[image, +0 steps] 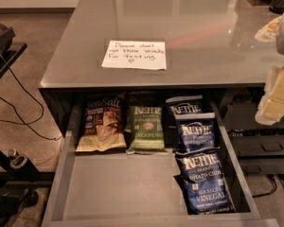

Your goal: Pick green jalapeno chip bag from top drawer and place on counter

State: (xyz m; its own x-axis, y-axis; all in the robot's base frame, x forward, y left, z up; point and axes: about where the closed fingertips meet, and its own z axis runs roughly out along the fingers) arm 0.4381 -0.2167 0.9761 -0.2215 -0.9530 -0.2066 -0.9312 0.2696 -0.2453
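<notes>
Our gripper hangs at the far right edge of the view, pale and partly cut off, over the right end of the counter and level with its near edge. It is fully open, and we see nothing held in it. It is well apart from the bags.

We see the green chip bag lying flat on the floor of the open drawer, in the far part, just near of the counter's front edge. Its long axis runs near to far. Its top points far, toward the counter, and the "Jalapeno" end points near, so the lettering reads upright to us.

Just beside it on the left lies a tan bag, edge to edge with it. On its right, three blue bags overlap in a row running near along the drawer's right wall.

A white handwritten note lies on the counter, far of the green bag.
</notes>
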